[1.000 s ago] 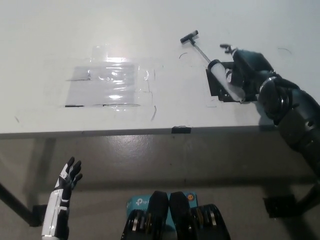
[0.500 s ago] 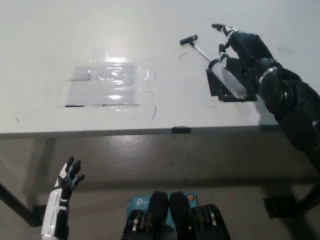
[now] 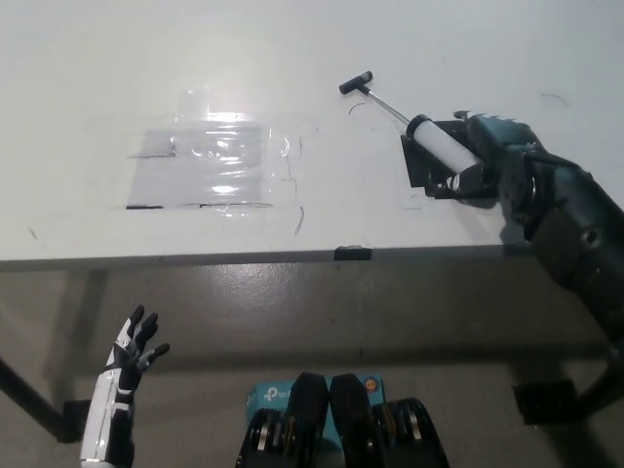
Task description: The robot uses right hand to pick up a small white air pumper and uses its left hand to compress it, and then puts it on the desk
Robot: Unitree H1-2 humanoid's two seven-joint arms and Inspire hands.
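Fingers (image 3: 466, 174) of the black right hand (image 3: 487, 156) wrap one white air pumper (image 3: 441, 146) on the counter (image 3: 292, 58), its handle pointing upper left; white left hand (image 3: 132, 356) hangs spread, empty, lower left.

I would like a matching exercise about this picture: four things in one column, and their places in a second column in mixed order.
Things:
1. air pumper
2. left hand
3. right hand
4. clear plastic sheet

Places:
A. below the desk edge, lower left, holding nothing
B. flat on the desk, left of middle
C. at the desk's right side, against the pumper's white tube
D. on the desk, handle rod pointing up-left

Pairs: 1-D, 2-A, 3-C, 4-B
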